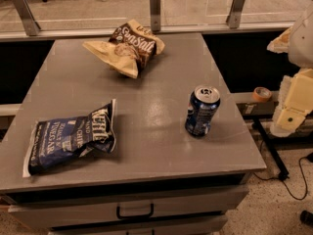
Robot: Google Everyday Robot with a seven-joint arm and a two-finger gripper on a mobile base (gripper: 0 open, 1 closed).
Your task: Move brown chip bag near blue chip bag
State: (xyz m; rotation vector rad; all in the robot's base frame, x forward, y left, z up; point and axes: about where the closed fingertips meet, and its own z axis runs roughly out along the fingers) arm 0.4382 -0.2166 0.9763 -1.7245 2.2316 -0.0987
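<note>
The brown chip bag, crumpled tan and dark foil, lies well left of the gripper. The gripper hangs beside the tabletop's right edge; it is open.

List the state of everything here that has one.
brown chip bag: lying crumpled, far side of table, untouched.
blue chip bag: lying near left corner, apart from it.
soda can: upright, right side.
drawer: shut.
gripper: off the table's right edge, clear of both bags.

Cut off at the right edge
The gripper hangs right of the tabletop, its outer side lost past the frame
</note>
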